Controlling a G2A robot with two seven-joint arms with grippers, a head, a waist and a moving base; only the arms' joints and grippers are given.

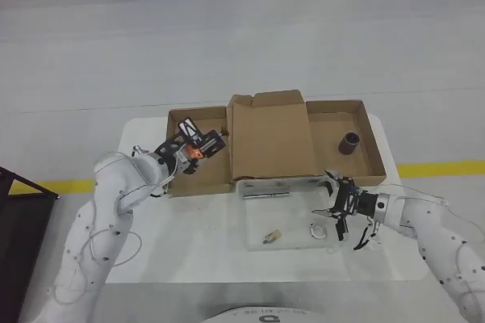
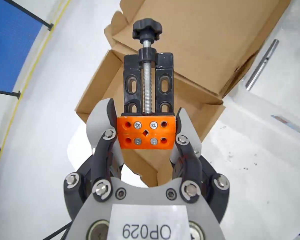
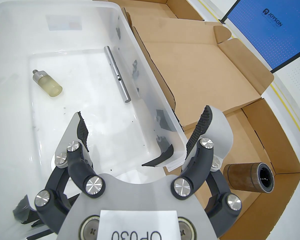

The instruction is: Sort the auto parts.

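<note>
- Holding small vise (image 2: 146, 88) by its orange end, left pincer (image 2: 145, 114) clamped tight, above cardboard box (image 1: 198, 179).
- Right pincer (image 3: 143, 114) wide open, empty, over clear bin (image 3: 65, 3).
- Vise likely heavy, rigid; orange block grips well.

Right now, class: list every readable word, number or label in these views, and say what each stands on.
"OP029", upside down: white tag on the left gripper.
"OP030", upside down, cut off: matching tag on the right gripper.
"JOYSON": blue panel; smaller line unreadable.
Sticker on the clear bin: blurred.
</note>
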